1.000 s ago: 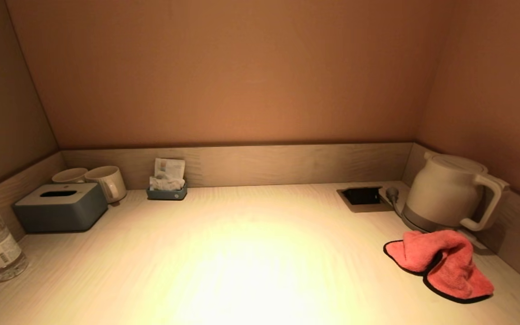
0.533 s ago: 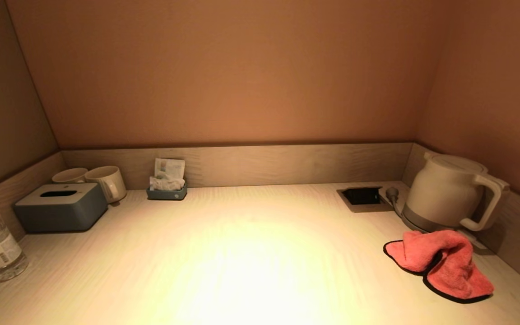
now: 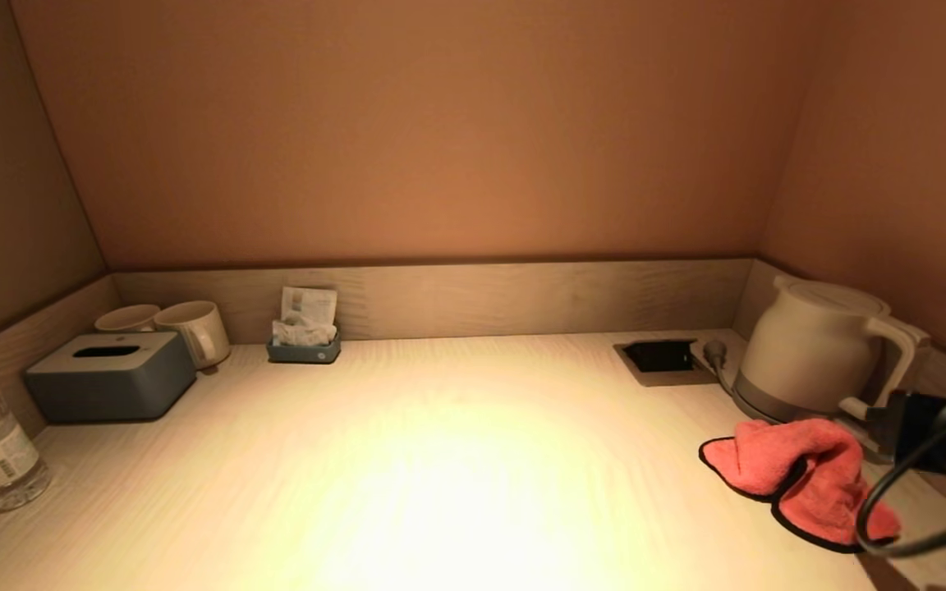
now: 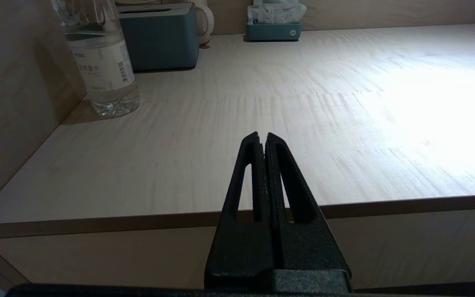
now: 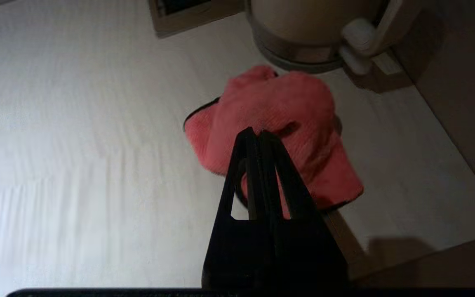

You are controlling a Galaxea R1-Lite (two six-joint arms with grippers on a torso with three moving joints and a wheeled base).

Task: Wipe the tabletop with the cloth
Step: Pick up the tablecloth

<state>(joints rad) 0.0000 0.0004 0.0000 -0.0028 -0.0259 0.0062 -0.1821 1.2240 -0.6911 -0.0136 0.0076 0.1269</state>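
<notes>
Coral-pink, the cloth (image 3: 801, 474) lay bunched on the tabletop (image 3: 440, 476) at the near right, just in front of the kettle (image 3: 818, 349). The right end effector (image 5: 255, 133) hung above it, fingers pressed together; it would need to spread them before descending onto the raised fold. The left end effector (image 4: 261, 136), also closed, waited off the near-left edge.

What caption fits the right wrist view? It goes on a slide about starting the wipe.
Right gripper, fingers shut, poised above the crumpled red cloth lying beside the white kettle on the tabletop.
</notes>
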